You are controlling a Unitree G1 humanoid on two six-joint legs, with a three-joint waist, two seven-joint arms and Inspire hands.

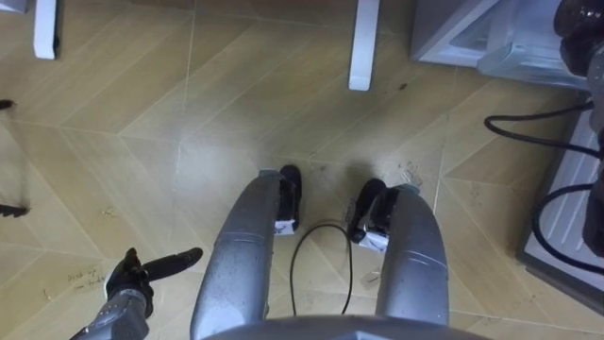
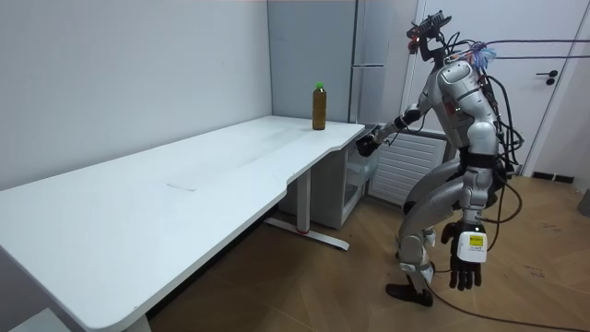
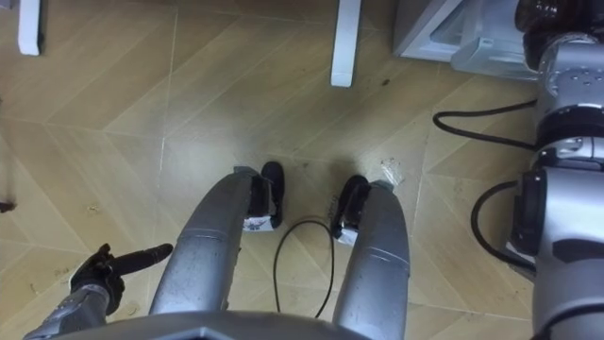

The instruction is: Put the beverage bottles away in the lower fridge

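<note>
My right hand (image 2: 369,145), fingers unreadable, is nearer the upright bottle (image 2: 319,106) at the counter (image 2: 184,175) far corner; my left hand (image 1: 129,277) hangs open, empty

The floor (image 1: 113,142) looks like pale wood planks with a light sheen. The worktop (image 2: 184,184) is white, smooth and matt. The bottle (image 2: 319,109) seems to be clear plastic. The fridge (image 2: 373,37) looks like smooth grey metal.

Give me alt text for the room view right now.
The robot stands at the far end of the white desk, before a grey fridge, right hand stretched toward the desk's corner, left hand hanging open at its side. A green-capped bottle of brown drink stands upright on the desk near that corner.
</note>
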